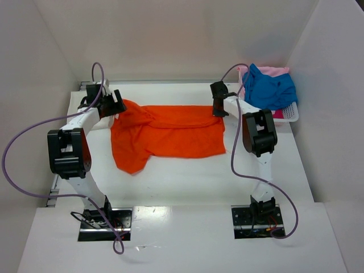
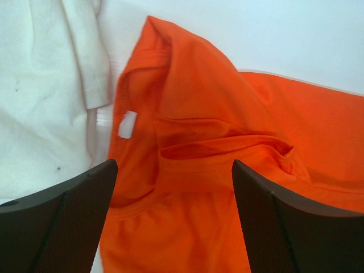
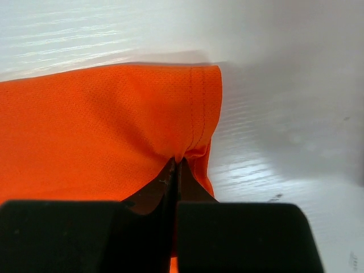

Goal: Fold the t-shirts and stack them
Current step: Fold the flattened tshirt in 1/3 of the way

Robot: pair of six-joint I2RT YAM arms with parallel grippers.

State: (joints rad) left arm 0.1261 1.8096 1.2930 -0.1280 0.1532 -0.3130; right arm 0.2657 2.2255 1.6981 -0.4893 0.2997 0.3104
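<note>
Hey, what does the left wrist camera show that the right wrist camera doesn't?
Only the left wrist view: the shirt's collar with a white label, a cream-white cloth beside it, and the left claw open over the collar. Only the right wrist view: the right claw shut on a stitched hem corner. Both: the orange t-shirt lying on the white table.

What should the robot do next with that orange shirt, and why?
Probably close the left tool on the collar of the orange t-shirt: its jaws stand open with that cloth between them, while the right tool pinches the hem corner.
</note>
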